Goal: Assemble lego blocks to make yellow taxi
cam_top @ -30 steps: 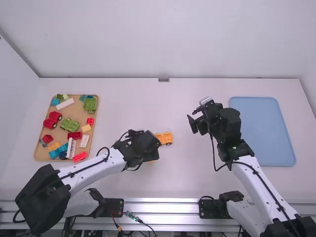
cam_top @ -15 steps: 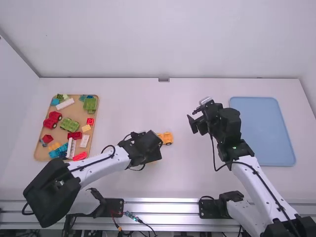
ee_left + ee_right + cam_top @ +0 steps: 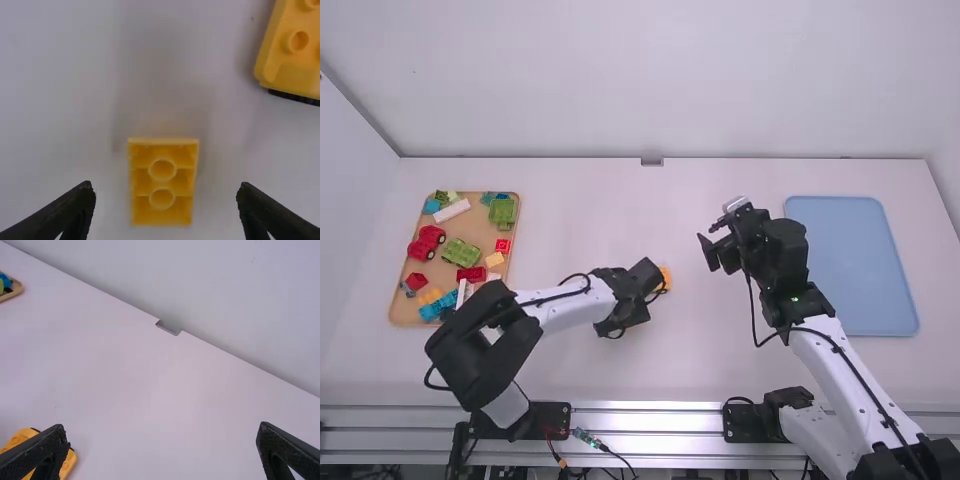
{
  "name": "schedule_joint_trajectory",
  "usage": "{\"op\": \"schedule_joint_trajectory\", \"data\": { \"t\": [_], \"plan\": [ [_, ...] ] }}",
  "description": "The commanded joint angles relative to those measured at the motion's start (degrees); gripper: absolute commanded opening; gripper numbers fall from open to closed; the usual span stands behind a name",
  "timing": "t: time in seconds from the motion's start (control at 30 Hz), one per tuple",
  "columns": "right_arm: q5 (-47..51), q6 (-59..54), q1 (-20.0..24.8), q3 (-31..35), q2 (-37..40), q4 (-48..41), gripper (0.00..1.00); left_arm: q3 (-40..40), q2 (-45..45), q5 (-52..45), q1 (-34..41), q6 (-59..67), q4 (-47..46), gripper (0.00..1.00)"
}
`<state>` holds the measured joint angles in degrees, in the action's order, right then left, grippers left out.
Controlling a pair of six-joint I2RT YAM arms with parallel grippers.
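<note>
I've got the left claw [image 3: 647,275] spread, a hollow-side-up yellow brick [image 3: 163,194] between its fingers, perhaps below them; the wheeled yellow base [image 3: 292,65] sits just beside. My right claw [image 3: 708,236] gapes.

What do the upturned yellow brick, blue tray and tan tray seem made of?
Brick: smooth molded plastic, from its round tubes. Blue tray: probably matte plastic, given its even colour. Tan tray: dull wood or plastic; its woody tone leaves that open.
</note>
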<state>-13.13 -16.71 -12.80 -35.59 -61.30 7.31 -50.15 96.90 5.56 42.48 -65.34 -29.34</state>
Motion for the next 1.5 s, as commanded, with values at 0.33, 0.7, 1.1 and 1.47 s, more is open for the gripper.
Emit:
{"op": "schedule_joint_trajectory", "data": {
  "t": [0.33, 0.7, 1.1, 1.47],
  "plan": [
    [-0.2, 0.4, 0.0, 0.3, 0.7, -0.1, 0.99, 2.7, 0.6, -0.1, -0.1, -1.7, 0.7, 0.59],
    [-0.2, 0.4, 0.0, 0.3, 0.7, 0.0, 0.99, 5.8, 0.6, -0.2, -0.1, -1.7, 5.0, 0.46],
    [-0.6, 0.4, 0.0, 0.3, 0.7, 0.0, 0.99, 3.5, 0.5, 1.0, -0.1, 5.8, 3.7, 0.02],
    [-10.7, 4.9, 1.6, 0.3, 0.2, 2.8, 0.99, -8.6, -2.0, 4.0, -0.1, 31.8, 0.0, 0.02]
  ]
}}
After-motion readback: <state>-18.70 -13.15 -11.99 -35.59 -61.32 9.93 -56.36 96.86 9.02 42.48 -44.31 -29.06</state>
